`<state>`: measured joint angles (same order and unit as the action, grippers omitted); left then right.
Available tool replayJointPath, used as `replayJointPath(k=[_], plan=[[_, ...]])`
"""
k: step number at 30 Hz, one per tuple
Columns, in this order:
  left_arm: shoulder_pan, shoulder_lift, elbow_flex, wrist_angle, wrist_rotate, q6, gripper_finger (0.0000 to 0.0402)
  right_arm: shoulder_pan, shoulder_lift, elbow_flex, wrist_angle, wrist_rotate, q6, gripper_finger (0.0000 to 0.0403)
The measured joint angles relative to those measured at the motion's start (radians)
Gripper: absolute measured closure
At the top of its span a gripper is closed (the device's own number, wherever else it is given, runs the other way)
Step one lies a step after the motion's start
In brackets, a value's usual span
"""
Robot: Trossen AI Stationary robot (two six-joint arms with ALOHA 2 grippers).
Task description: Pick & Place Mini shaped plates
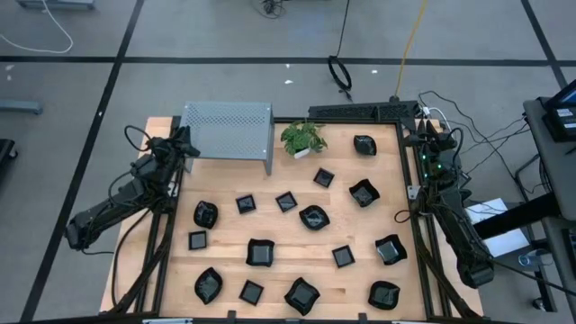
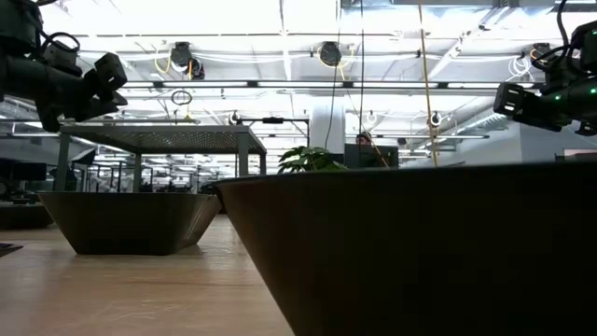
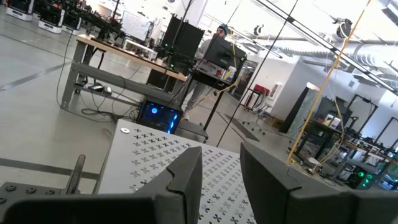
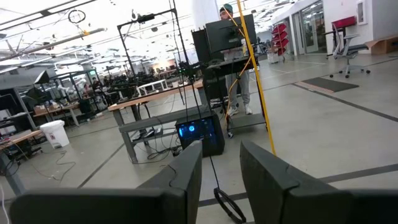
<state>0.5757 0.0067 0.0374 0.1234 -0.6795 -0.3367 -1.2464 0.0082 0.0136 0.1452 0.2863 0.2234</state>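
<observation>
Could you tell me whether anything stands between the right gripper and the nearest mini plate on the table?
Nothing visible does. The right gripper hangs open and empty at the table's far right corner, and the nearest mini plate lies just inward of it on bare wood. The potted plant stands beyond it.

Wooden table (image 1: 360, 274) with black frame. Perforated grey metal stand (image 1: 227, 128) at far left corner; small green potted plant (image 1: 302, 138) just beside it. Black lattice-patterned beam (image 1: 360, 112) along far edge. Yellow cable (image 1: 407, 45) across grey floor beyond.
</observation>
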Motion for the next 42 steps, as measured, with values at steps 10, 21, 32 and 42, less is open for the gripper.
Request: replayJointPath(k=[10, 21, 32, 42], plan=[[0.000, 0.000, 0.000, 0.000, 0.000, 0.000, 0.0289, 0.000, 0.000, 0.000, 0.000, 0.000, 0.000, 0.0303], [0.000, 0.000, 0.000, 0.000, 0.000, 0.000, 0.0289, 0.000, 0.000, 0.000, 0.000, 0.000, 0.000, 0.0303], [0.000, 0.000, 0.000, 0.005, 0.000, 0.000, 0.0289, 0.000, 0.000, 0.000, 0.000, 0.000, 0.000, 0.0303], [-0.012, 0.000, 0.000, 0.088, 0.034, -0.137, 0.0289, 0.000, 0.000, 0.000, 0.000, 0.000, 0.000, 0.0303]])
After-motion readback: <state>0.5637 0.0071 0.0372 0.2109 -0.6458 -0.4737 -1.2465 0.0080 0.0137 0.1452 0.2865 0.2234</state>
